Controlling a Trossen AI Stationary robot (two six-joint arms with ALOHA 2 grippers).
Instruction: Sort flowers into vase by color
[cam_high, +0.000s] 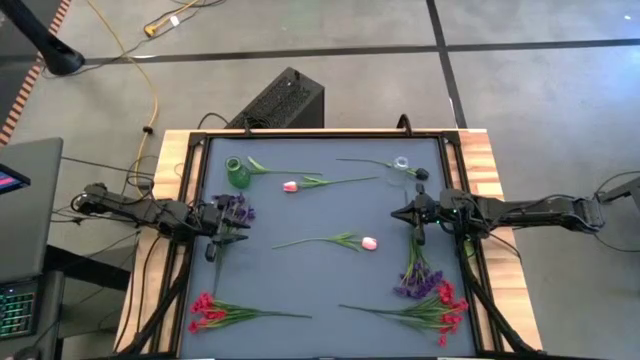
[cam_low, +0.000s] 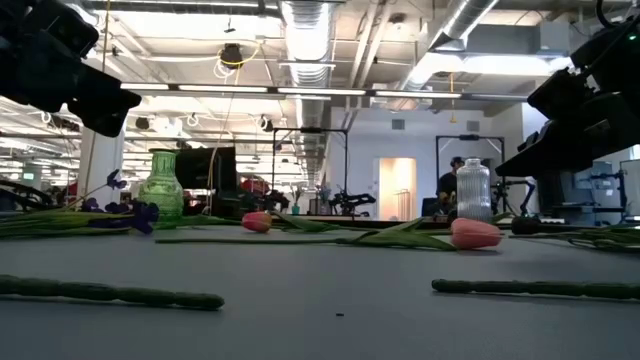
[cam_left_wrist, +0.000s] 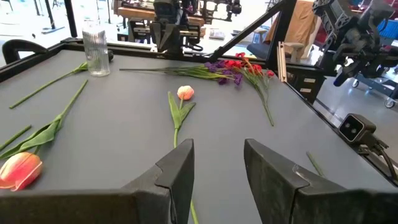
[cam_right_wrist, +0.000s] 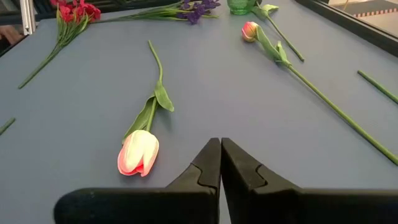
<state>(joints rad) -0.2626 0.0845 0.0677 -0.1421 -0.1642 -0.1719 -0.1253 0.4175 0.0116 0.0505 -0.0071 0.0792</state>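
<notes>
A green vase (cam_high: 238, 172) and a clear vase (cam_high: 401, 165) stand at the far side of the mat. Two pink tulips (cam_high: 290, 186) (cam_high: 368, 243) lie flat on the mat. One purple flower (cam_high: 236, 210) lies at the left, its stem passing under my left gripper (cam_high: 218, 222). That gripper is open and raised (cam_left_wrist: 217, 155), with nothing between its fingers. More purple flowers (cam_high: 415, 283) and red sprays (cam_high: 445, 305) lie near right. Another red spray (cam_high: 206, 312) lies near left. My right gripper (cam_high: 398, 213) hangs shut (cam_right_wrist: 221, 162) above the mat, beside the nearer tulip (cam_right_wrist: 139, 152).
A dark-headed flower lies by the clear vase. A black box (cam_high: 285, 98) stands beyond the table's far edge. Dark frame rails (cam_high: 187, 200) run along the mat's sides. There is free room on the mat's middle (cam_high: 320, 280).
</notes>
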